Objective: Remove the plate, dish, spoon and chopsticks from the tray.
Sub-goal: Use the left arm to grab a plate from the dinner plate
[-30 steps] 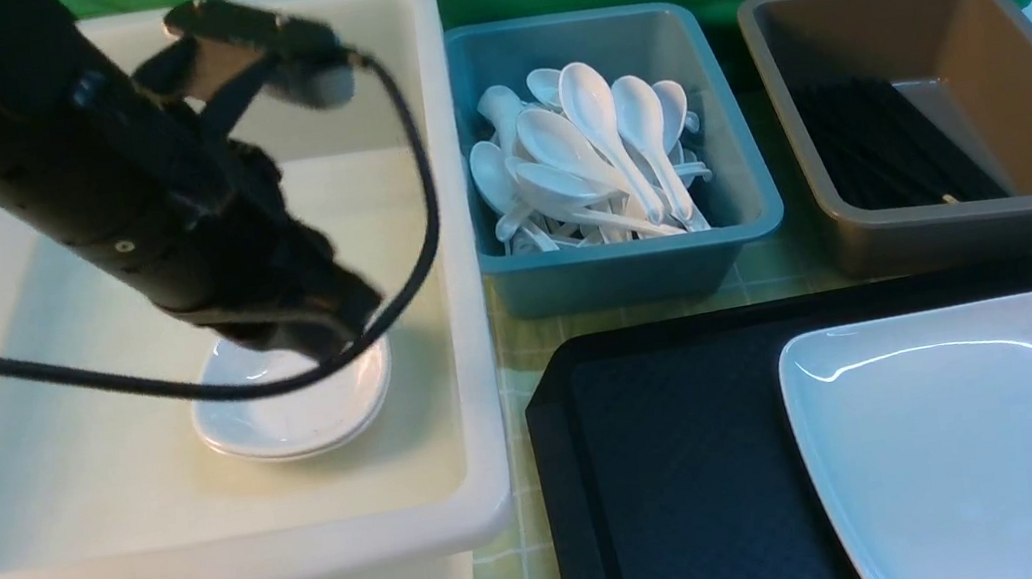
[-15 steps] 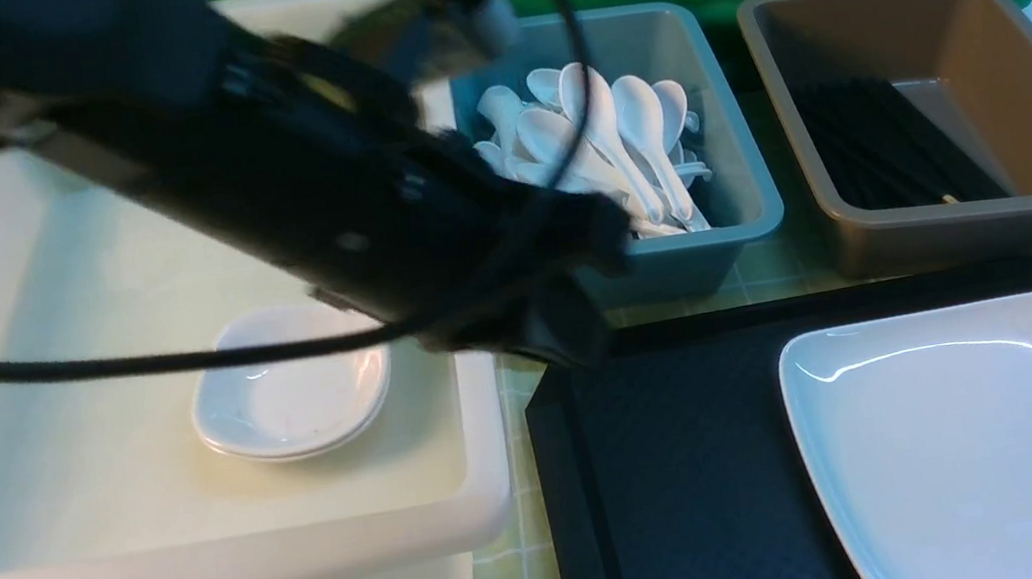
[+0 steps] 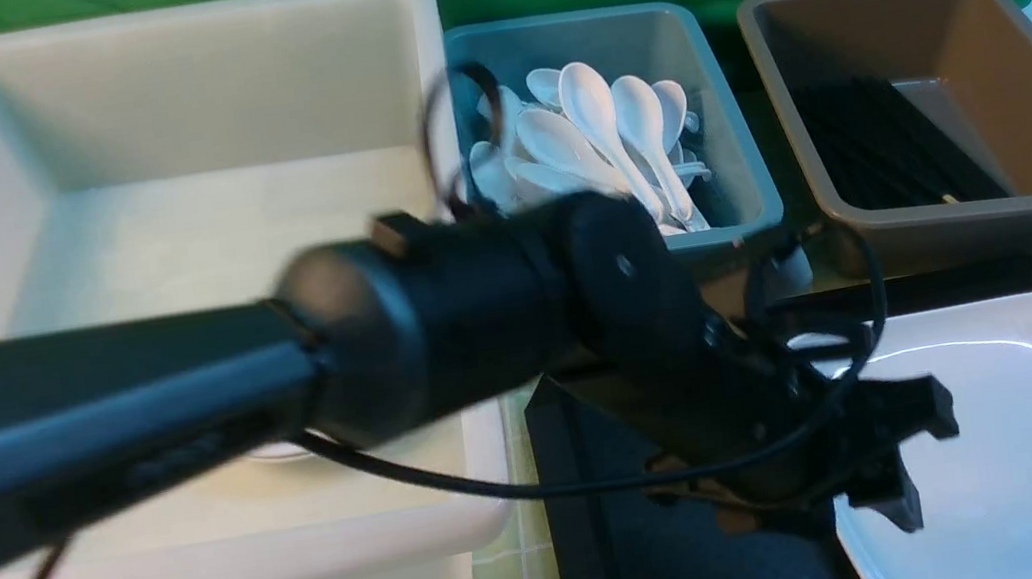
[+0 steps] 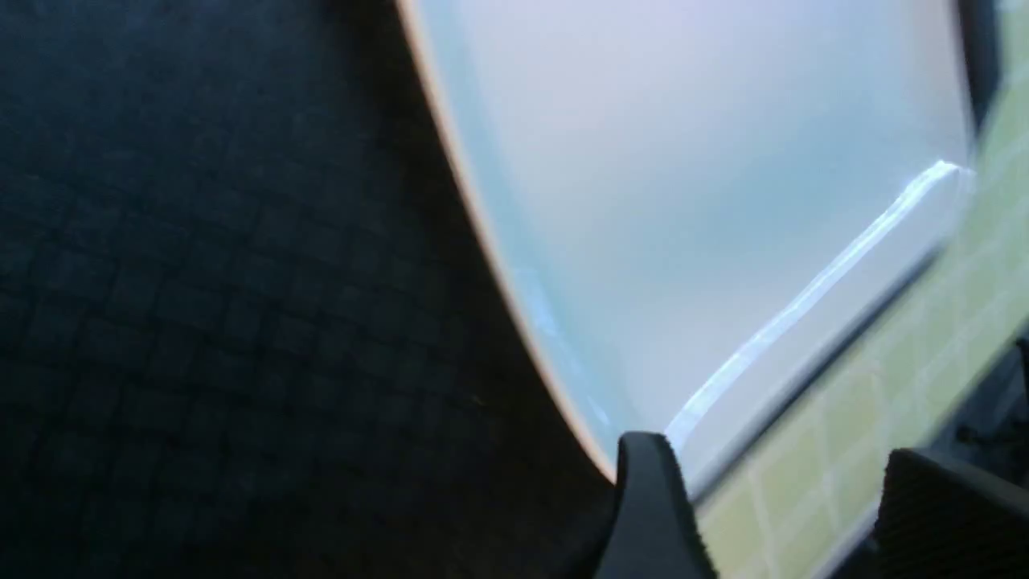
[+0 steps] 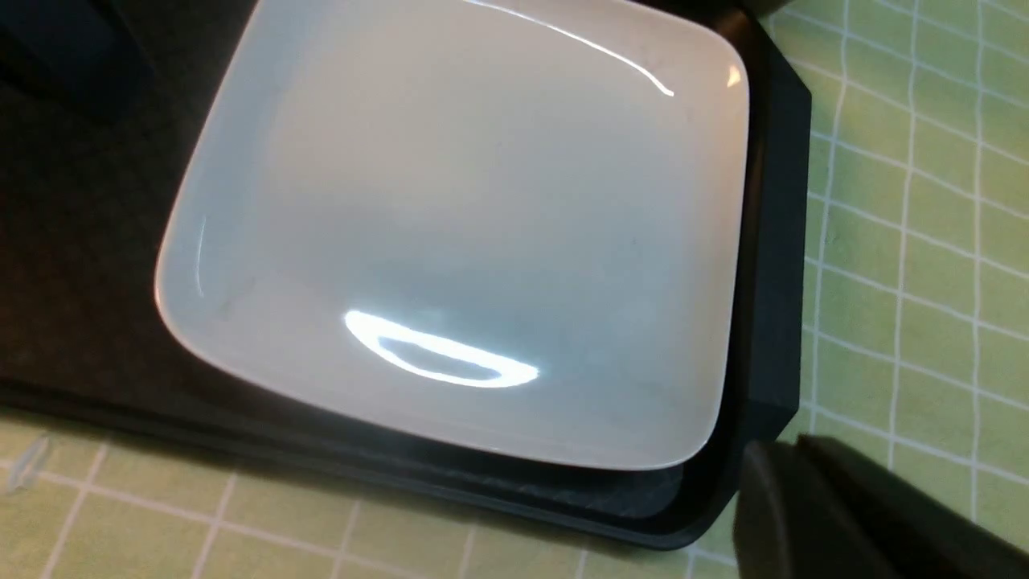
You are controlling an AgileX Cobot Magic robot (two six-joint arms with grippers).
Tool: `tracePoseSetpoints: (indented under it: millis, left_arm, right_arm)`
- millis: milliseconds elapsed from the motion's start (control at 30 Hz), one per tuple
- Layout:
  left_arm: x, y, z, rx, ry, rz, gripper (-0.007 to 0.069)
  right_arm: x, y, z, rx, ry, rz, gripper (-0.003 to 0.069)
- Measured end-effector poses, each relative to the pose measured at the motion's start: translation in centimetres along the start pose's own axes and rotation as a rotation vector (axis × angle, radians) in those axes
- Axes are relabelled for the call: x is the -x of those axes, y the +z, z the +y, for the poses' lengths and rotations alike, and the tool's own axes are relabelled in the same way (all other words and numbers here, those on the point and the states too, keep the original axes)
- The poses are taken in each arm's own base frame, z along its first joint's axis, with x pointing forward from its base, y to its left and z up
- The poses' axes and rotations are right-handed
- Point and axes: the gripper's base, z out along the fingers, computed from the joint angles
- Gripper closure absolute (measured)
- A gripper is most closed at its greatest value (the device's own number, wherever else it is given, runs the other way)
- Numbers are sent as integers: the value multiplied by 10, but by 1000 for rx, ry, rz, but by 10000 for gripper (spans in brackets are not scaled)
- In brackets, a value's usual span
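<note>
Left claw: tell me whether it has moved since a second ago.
Yes. The left claw swung rightward, from inside the white bin to above the black tray, beside the plate.

The blurred left arm (image 3: 188, 396) covers part of the tray (image 3: 632, 576).

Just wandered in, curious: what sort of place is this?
Probably a canteen-style dish-return station: spoons sorted in a blue bin, chopsticks in a brown bin, a plate on a black tray.
</note>
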Motion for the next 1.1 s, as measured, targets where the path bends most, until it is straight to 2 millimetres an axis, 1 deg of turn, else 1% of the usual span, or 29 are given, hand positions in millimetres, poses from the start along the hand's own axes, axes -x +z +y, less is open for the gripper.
tracePoseSetpoints:
  millis: [33,67,167,200,467,600,800,900,1033,1067,1100]
  left_arm:
    - [0,0,0,0,1,1,265]
    - [0,14,7,19,-25,2,261]
    - [0,27,14,38,-52,7,261]
    - [0,34,19,51,-72,8,264]
    - [2,55,32,74,-126,-10,267]
    - [4,61,31,43,-199,-56,267]
    - [2,70,24,15,-210,-122,270]
    - [1,72,21,9,-205,-138,272]
    - [0,75,21,9,-201,-154,314]
    - [1,75,20,7,-200,-162,349]
    - [0,77,21,8,-198,-166,399]
  right_arm:
    - [0,0,0,0,0,0,658]
    - [0,0,0,1,0,-1,658]
    - [0,0,0,1,2,-1,658]
    - [0,0,0,2,2,-1,657]
    - [0,0,1,8,6,-1,650]
    - [1,0,1,8,6,-7,645]
    - [1,0,1,9,6,-7,640]
    - [1,0,1,9,6,-7,640]
    - [1,0,1,9,7,-7,640]
    - [1,0,1,9,7,-7,640]
    - [1,0,1,9,7,-7,640]
